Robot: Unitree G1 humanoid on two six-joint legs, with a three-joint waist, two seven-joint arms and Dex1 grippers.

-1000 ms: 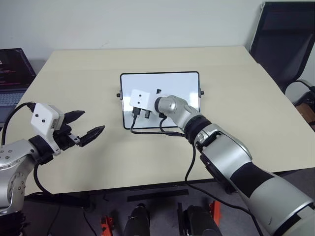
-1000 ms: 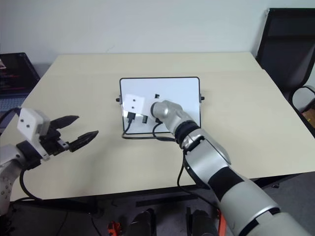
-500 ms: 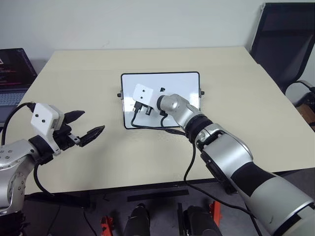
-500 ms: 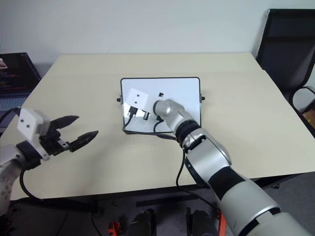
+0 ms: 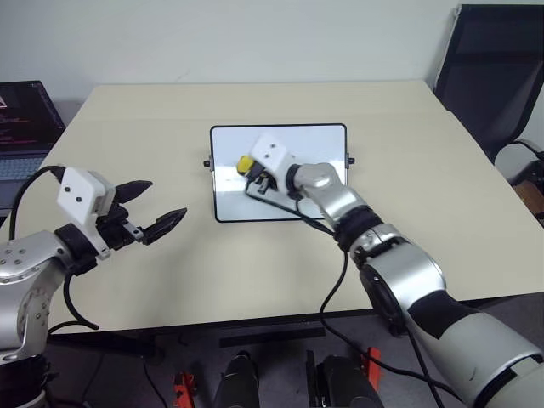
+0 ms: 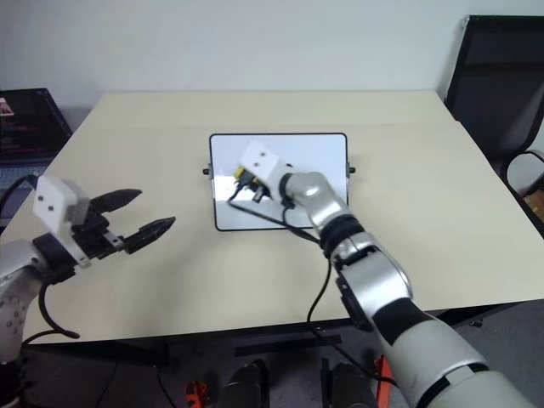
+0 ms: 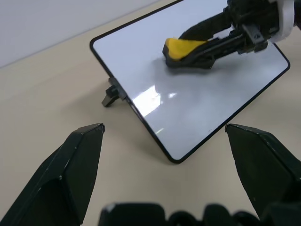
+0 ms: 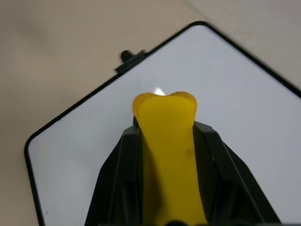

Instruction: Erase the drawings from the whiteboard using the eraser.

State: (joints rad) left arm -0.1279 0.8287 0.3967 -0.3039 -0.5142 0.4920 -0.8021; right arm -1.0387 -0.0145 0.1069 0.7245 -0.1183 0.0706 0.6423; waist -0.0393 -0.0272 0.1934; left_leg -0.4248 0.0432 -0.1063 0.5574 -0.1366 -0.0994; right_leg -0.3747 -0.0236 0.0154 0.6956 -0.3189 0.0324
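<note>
The whiteboard [image 5: 319,144] lies flat in the middle of the table, its black frame and side knobs showing. My right gripper [image 5: 249,167] is shut on the yellow eraser [image 5: 244,162] and holds it over the board's left half, close to the surface. In the right wrist view the eraser [image 8: 164,106] sticks out between the two black fingers. The drawings are out of view; the bare board looks white with a faint grey smear [image 7: 162,77]. My left gripper [image 5: 166,198] hangs open over the table, left of the board, with nothing in it.
A black cable [image 5: 280,204] from my right wrist trails over the board's near part. A laptop [image 5: 21,127] sits past the table's left edge. A black chair [image 5: 489,68] stands at the far right. Bare tabletop [image 5: 255,272] lies in front of the board.
My right gripper has moved rightward and up across the board and rolled, so the yellow eraser now shows. My left gripper has shifted slightly toward the board.
</note>
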